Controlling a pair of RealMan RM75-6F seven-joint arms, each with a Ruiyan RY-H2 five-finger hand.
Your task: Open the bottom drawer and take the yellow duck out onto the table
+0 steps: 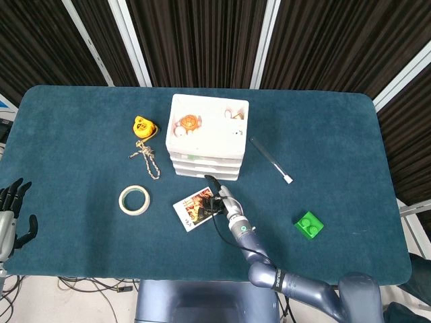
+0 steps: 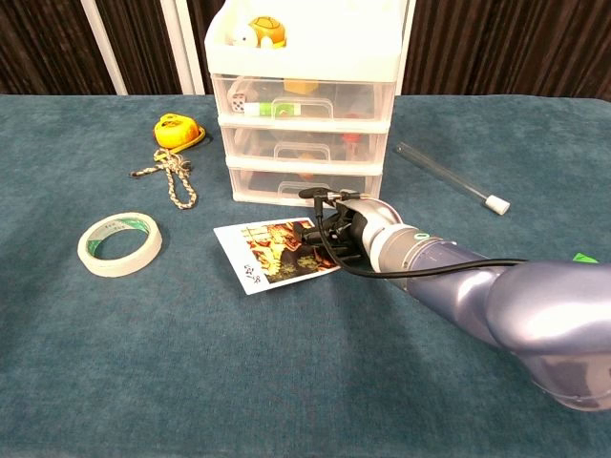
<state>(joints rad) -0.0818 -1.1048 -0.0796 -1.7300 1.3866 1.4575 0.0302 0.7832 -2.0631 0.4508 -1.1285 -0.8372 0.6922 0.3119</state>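
White translucent plastic is forming the three-drawer cabinet (image 2: 304,105) standing at the back middle of the teal cloth worktop (image 2: 143,363), and its bottom drawer (image 2: 304,183) is sitting fully shut, so the opening step is not yet done. The right robot hand (image 2: 336,232) is reaching low over the worktop just in front of that drawer, its dark fingers curling over the right edge of a printed picture card (image 2: 272,253) lying flat there; whether it is pinching the card or only resting on it I cannot tell. The left robot hand (image 1: 15,214) is hanging off the near left edge of the worktop with fingers spread, holding nothing. The yellow duck is not plainly showing: something yellowish (image 2: 305,156) is visible through the middle drawer front, but the contents of the bottom drawer are too blurred to name. The stage in hand looks like moving the picture card to the left. Next, the right robot hand probably needs to move the card further left, then hook the bottom drawer's recessed handle and draw it straight toward the robot, with care that the light cabinet is not dragged along.
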